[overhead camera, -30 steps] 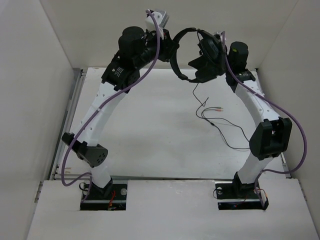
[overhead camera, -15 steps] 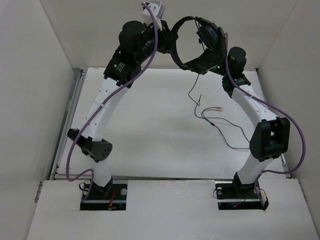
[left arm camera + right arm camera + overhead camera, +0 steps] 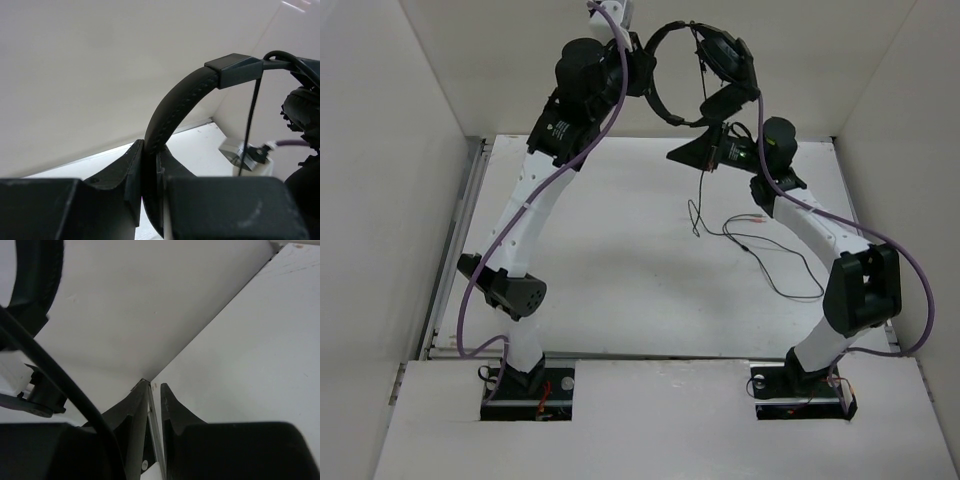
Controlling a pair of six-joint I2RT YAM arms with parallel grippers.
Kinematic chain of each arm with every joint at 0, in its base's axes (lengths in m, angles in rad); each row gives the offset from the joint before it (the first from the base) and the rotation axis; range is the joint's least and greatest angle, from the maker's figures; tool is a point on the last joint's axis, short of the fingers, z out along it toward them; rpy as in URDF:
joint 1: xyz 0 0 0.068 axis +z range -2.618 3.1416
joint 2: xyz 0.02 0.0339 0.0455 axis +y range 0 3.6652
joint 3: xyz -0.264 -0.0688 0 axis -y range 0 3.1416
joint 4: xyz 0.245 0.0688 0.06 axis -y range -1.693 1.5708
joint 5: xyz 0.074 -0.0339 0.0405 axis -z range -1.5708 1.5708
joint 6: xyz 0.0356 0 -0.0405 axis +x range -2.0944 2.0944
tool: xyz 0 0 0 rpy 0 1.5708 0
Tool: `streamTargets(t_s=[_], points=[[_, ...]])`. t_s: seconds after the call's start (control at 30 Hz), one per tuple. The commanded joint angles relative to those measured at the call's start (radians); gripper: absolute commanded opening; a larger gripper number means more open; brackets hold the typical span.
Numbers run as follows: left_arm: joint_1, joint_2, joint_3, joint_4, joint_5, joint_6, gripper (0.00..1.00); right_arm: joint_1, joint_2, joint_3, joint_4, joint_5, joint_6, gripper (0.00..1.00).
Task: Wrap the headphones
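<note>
The black headphones (image 3: 672, 75) hang high in the air near the back wall. My left gripper (image 3: 642, 72) is shut on their headband (image 3: 180, 107), which stands between its fingers (image 3: 150, 147). The earcups (image 3: 725, 55) hang on the right, one showing in the left wrist view (image 3: 302, 112). The thin cord (image 3: 780, 280) drops from them to the table, ending in reddish plugs (image 3: 757, 217). My right gripper (image 3: 678, 155) sits just below the earcups, pointing left. Its jaws (image 3: 154, 386) are almost together with nothing between them. The cord (image 3: 50, 370) passes beside its left finger.
White walls enclose the table on three sides, and the back wall (image 3: 800, 70) is close behind the headphones. A metal rail (image 3: 468, 230) runs along the table's left edge. Purple cables (image 3: 910, 270) loop off both arms.
The headphones have been carried up and to the left. My right gripper has moved from beside the earcups to below them. The hanging cord has swung left.
</note>
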Motion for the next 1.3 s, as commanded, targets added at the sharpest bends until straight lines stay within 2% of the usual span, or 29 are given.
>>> streamTargets(t_s=[0.0, 0.23, 0.47, 0.57, 0.83, 1.13, 1.27], points=[[0.031, -0.03, 0.071, 0.174, -0.117, -0.038, 0.0, 0.022, -0.04, -0.045, 0.051, -0.013, 0.033, 0.29], [0.05, -0.026, 0.073, 0.192, -0.186, -0.031, 0.0, 0.052, -0.043, -0.056, 0.059, -0.013, 0.041, 0.33], [0.064, -0.02, 0.09, 0.197, -0.195, -0.027, 0.0, 0.091, -0.041, -0.084, 0.051, -0.015, 0.029, 0.49], [0.073, -0.023, 0.091, 0.197, -0.195, -0.027, 0.0, 0.099, -0.031, -0.079, 0.05, -0.021, 0.029, 0.51], [0.103, -0.021, 0.103, 0.197, -0.195, -0.038, 0.0, 0.114, -0.014, -0.075, 0.058, -0.021, 0.021, 0.49], [0.142, -0.006, 0.125, 0.206, -0.22, -0.033, 0.0, 0.147, 0.003, -0.072, 0.064, -0.025, -0.002, 0.34], [0.166, 0.005, 0.133, 0.21, -0.235, -0.037, 0.0, 0.162, 0.005, -0.07, 0.048, -0.03, -0.023, 0.32]])
